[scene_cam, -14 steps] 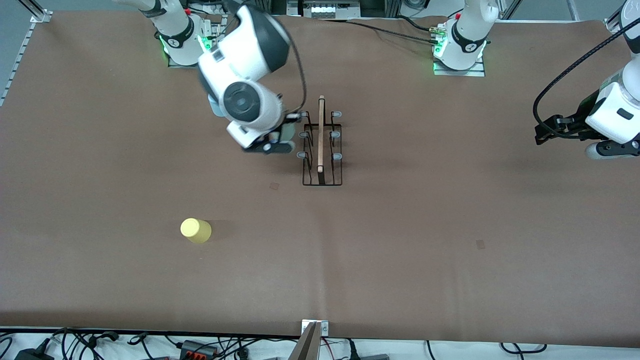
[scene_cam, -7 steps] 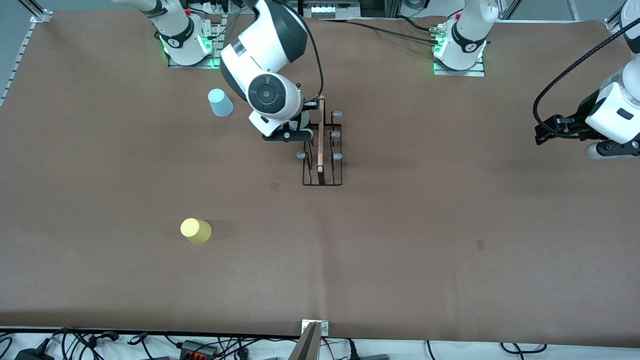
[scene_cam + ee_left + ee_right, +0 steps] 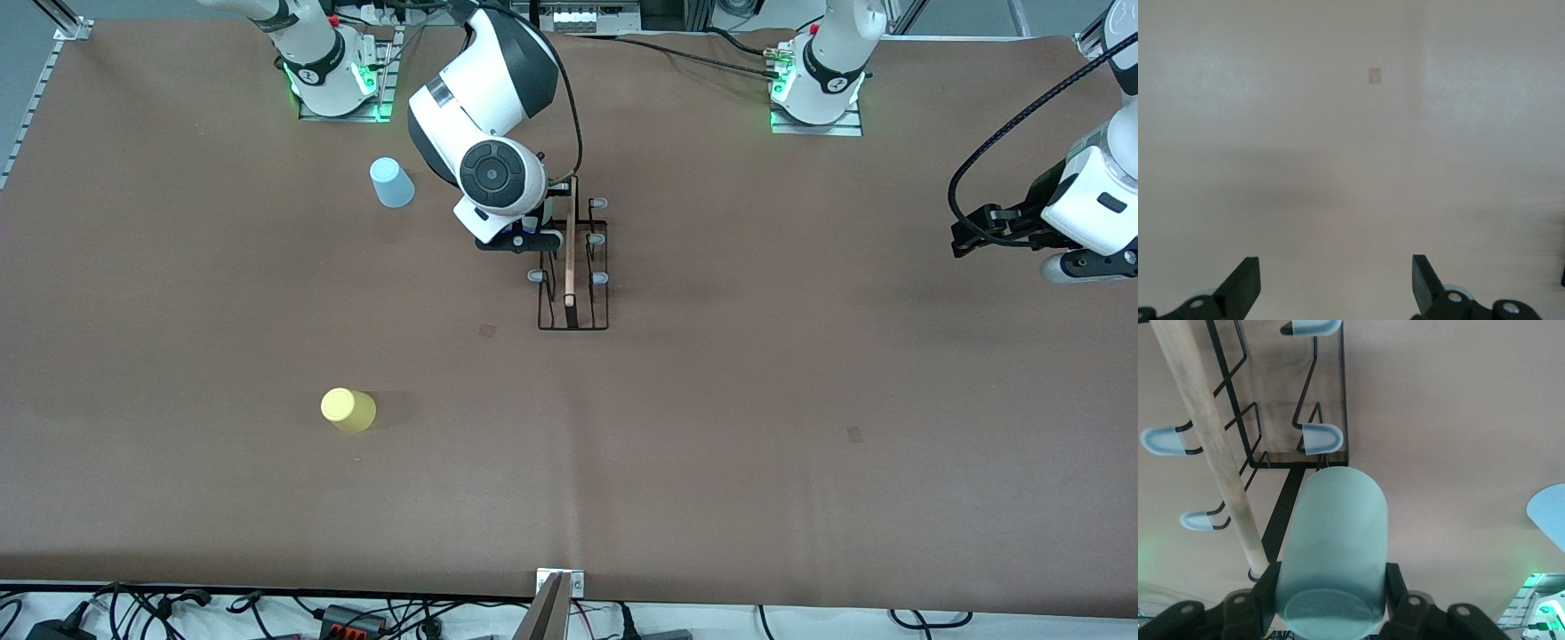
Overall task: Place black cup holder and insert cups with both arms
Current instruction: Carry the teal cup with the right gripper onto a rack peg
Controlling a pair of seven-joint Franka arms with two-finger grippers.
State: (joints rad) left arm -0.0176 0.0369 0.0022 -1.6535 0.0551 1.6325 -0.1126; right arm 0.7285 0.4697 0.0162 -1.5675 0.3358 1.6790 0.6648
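The black cup holder [image 3: 573, 267] stands mid-table, its wooden rod [image 3: 1211, 447] running along the top and grey-blue peg tips [image 3: 1321, 438] down both sides. My right gripper [image 3: 524, 233] hangs over the holder's row of pegs toward the right arm's end, shut on a pale mint green cup [image 3: 1335, 547]. That cup lies between the right gripper's [image 3: 1331, 587] fingers with its far end close to one peg tip. A light blue cup [image 3: 392, 182] and a yellow cup [image 3: 348, 410] stand upside down on the table. My left gripper [image 3: 973, 231] waits open and empty.
The brown table [image 3: 756, 400] spreads wide around the holder. The arm bases [image 3: 816, 98] stand along its edge farthest from the front camera. Cables [image 3: 356, 613] lie off the nearest edge. The left gripper [image 3: 1333, 283] looks down on bare table.
The right arm has carried the mint cup a short way in over the holder's pegs, uncovering the light blue cup. The left arm has stayed still.
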